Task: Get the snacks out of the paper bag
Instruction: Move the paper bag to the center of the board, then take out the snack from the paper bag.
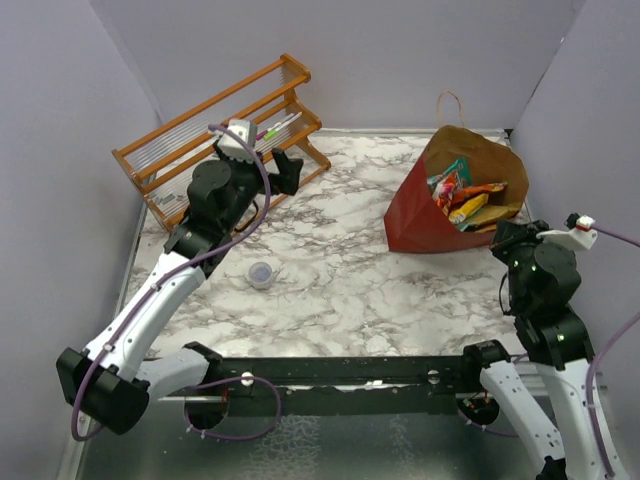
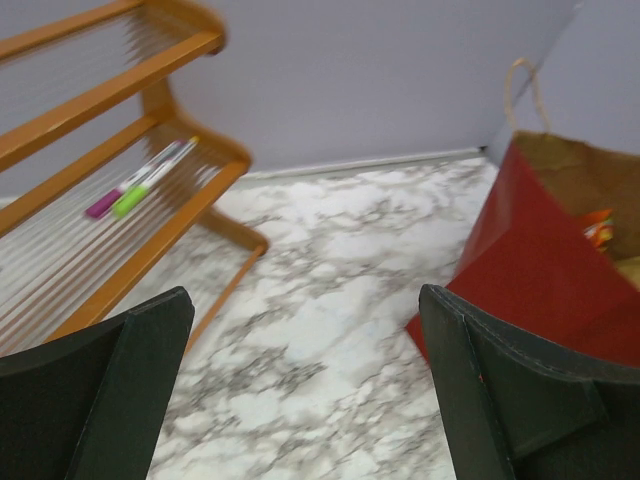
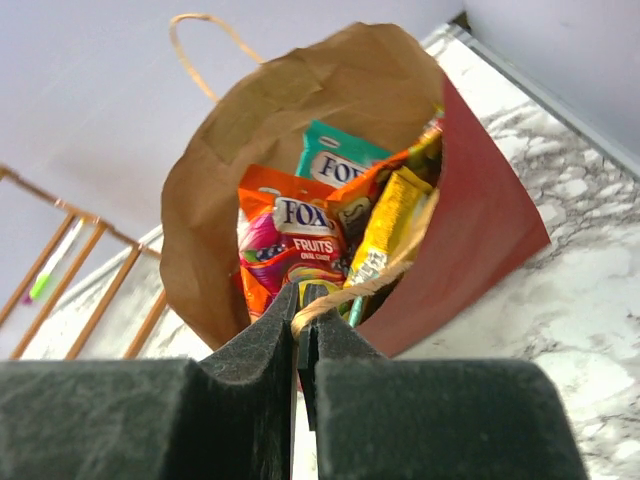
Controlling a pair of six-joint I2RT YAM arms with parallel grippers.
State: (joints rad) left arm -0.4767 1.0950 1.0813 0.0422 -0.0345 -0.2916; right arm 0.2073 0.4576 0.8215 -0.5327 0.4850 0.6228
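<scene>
The dark red paper bag (image 1: 415, 215) stands upright at the right of the marble table, mouth open upward, brown inside (image 3: 300, 100). Snacks (image 1: 462, 195) fill it: orange Fox's Fruits packet (image 3: 300, 245), teal packet (image 3: 335, 160), yellow packet (image 3: 390, 220). My right gripper (image 3: 303, 305) is shut on the bag's near twisted paper handle (image 3: 365, 285) at the bag's mouth; it also shows in the top view (image 1: 505, 238). My left gripper (image 1: 285, 165) is open and empty by the wooden rack, well left of the bag (image 2: 545, 270).
A slatted wooden rack (image 1: 215, 130) stands at the back left with markers (image 2: 140, 185) on it. A small clear round cup (image 1: 261, 274) sits on the table left of centre. Grey walls close in the back and both sides.
</scene>
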